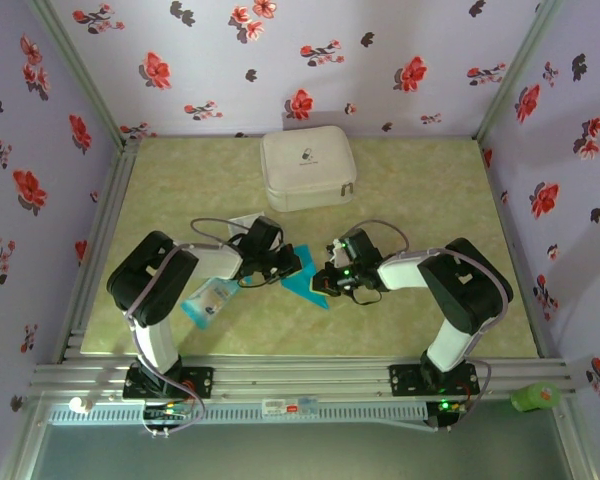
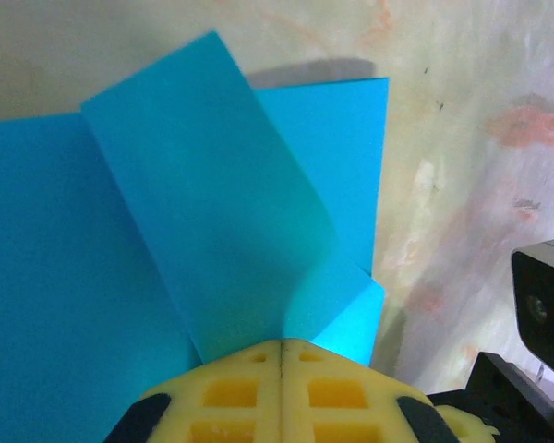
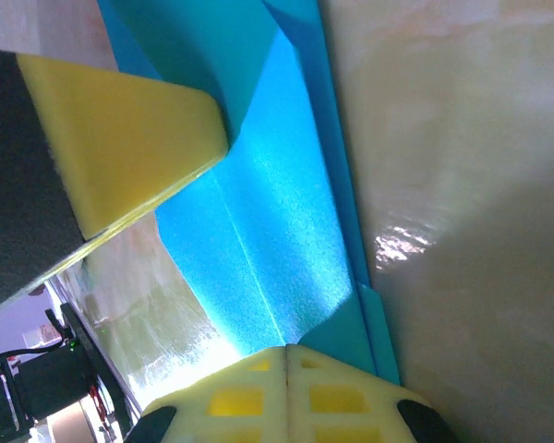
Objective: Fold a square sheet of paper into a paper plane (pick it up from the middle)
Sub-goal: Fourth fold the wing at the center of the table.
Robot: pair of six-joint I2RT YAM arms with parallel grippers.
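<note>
now, paper [image 2: 212, 203] held from both sides
left gripper [image 2: 282, 349] and right gripper [image 3: 286, 351], both closed, pinch its opposite edges (it is partly folded); it lies between them.

You have on hand: blue paper [image 2: 203, 212], thin, matt, faintly grained, crisply creased; left gripper's pads [image 2: 249, 360], yellow matt moulded plastic; table [image 3: 462, 185], smooth marbled top, glossy sheen; case [image 1: 307, 168], white, cloth-like.

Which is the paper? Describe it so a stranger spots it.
Find the white case at the back of the table. In front of it, the left tool and right tool meet, both pinching the paper. It is bright blue, plain and creased, unlike the pale blue-and-white packet beside the left arm.
</note>
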